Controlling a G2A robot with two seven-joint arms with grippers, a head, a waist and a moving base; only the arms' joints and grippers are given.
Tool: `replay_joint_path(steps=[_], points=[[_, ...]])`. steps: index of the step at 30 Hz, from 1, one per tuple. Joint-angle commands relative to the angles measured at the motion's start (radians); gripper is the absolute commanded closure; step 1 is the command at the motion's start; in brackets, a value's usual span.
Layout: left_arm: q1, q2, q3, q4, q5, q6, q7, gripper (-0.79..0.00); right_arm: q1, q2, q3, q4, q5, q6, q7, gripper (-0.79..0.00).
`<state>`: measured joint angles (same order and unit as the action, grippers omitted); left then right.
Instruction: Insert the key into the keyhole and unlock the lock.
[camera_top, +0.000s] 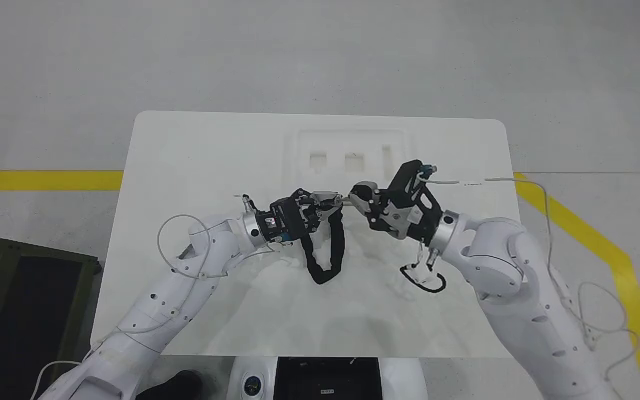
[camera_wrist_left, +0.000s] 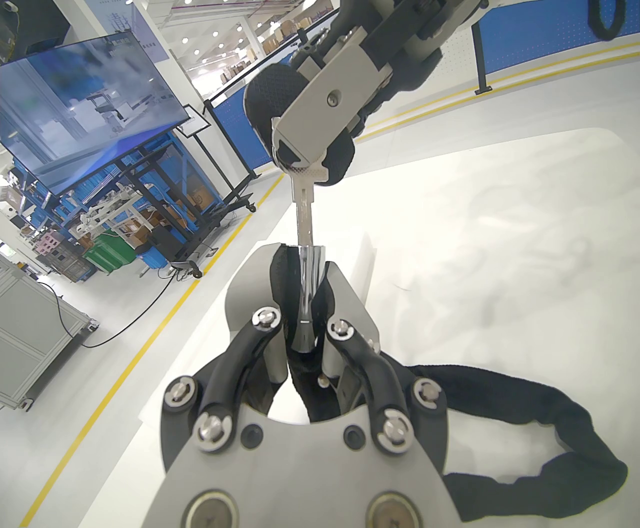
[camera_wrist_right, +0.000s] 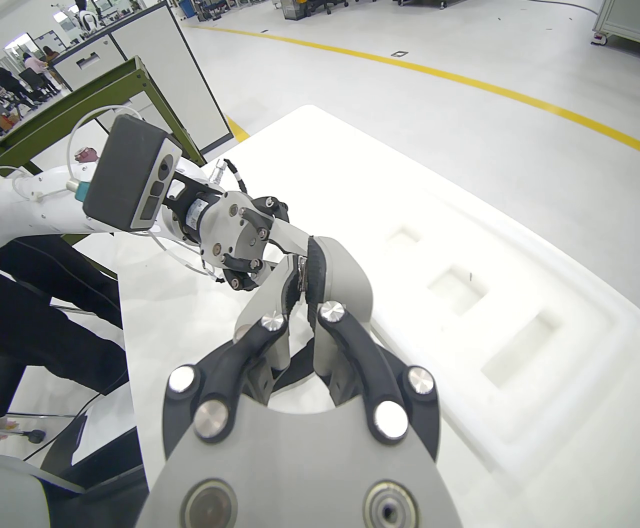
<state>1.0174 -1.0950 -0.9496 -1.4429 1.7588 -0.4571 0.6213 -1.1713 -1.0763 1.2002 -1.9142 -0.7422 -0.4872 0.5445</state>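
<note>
Spanning most of the top view, the white desk (camera_top: 200, 150) carries a white moulded tray (camera_top: 370, 140) with three square pockets at its far side. Both arms meet above the middle of the desk, nearer the robot than the tray.

A black cable (camera_top: 326, 262) in a cloth sleeve hangs from the left arm's grip in a long loop. Its lower end droops toward the desk on the robot's side.

The left claw (camera_wrist_left: 300, 260) is pressed together on the lock barrel (camera_wrist_left: 306, 300), a shiny chrome cylinder at the end of the cable. The barrel lies along the claw's own line and its open end faces the other arm.

The right claw (camera_wrist_right: 304, 280) sits just beside it, fingers pinching the flat head of the key (camera_wrist_left: 303, 215).

The key is held in the air between the two claws, off the desk. From above, its long axis runs across the desk from side to side, in line with the barrel. Its blade points toward the robot's left, and its tip meets the barrel's end face at the keyhole. How deep it sits I cannot tell.
</note>
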Motion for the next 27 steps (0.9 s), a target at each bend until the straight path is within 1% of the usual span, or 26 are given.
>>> replay_joint_path(steps=[1,11,12,13,14,15,16,17,19,21,23,24,25,27], points=[[0.000,0.000,0.000,0.000,0.000,0.000,0.000,0.000,0.005,-0.001,-0.005,0.006,0.000,-0.001,0.001,0.000],[0.000,0.000,0.000,0.000,0.000,0.000,0.000,0.000,0.021,-0.004,-0.024,0.013,0.002,0.007,0.006,0.000],[0.000,0.000,0.000,0.000,0.000,0.000,0.000,0.000,0.022,-0.004,-0.025,0.012,0.002,0.008,0.007,-0.074],[0.000,0.000,0.000,0.000,0.000,0.000,0.000,0.000,0.022,-0.004,-0.025,0.012,0.001,0.009,0.009,-0.234],[0.000,0.000,0.000,0.000,0.000,0.000,0.000,0.000,0.022,-0.004,-0.025,0.012,0.000,0.011,0.009,-0.320],[0.000,0.000,0.000,0.000,0.000,0.000,0.000,0.000,0.022,-0.004,-0.025,0.011,-0.001,0.012,0.009,-0.363],[0.000,0.000,0.000,0.000,0.000,0.000,0.000,0.000,0.022,-0.004,-0.025,0.010,-0.002,0.014,0.009,-0.382],[0.000,0.000,0.000,0.000,0.000,0.000,0.000,0.000,0.021,-0.004,-0.025,0.010,-0.002,0.016,0.008,-0.511],[0.000,0.000,0.000,0.000,0.000,0.000,0.000,0.000,0.019,-0.004,-0.025,0.008,-0.003,0.017,0.007,-0.631],[0.000,0.000,0.000,0.000,0.000,0.000,0.000,0.000,0.018,-0.004,-0.025,0.005,-0.004,0.021,0.004,-0.705],[0.000,0.000,0.000,0.000,0.000,0.000,0.000,0.000,0.016,-0.004,-0.024,0.001,-0.004,0.025,-0.003,-0.767],[0.000,0.000,0.000,0.000,0.000,0.000,0.000,0.000,0.015,-0.005,-0.022,-0.002,-0.004,0.028,-0.009,-0.785],[0.000,0.000,0.000,0.000,0.000,0.000,0.000,0.000,0.014,-0.005,-0.019,-0.005,0.000,0.032,-0.019,-0.770],[0.000,0.000,0.000,0.000,0.000,0.000,0.000,0.000,0.010,-0.004,-0.009,-0.012,0.001,0.038,-0.029,-0.763]])
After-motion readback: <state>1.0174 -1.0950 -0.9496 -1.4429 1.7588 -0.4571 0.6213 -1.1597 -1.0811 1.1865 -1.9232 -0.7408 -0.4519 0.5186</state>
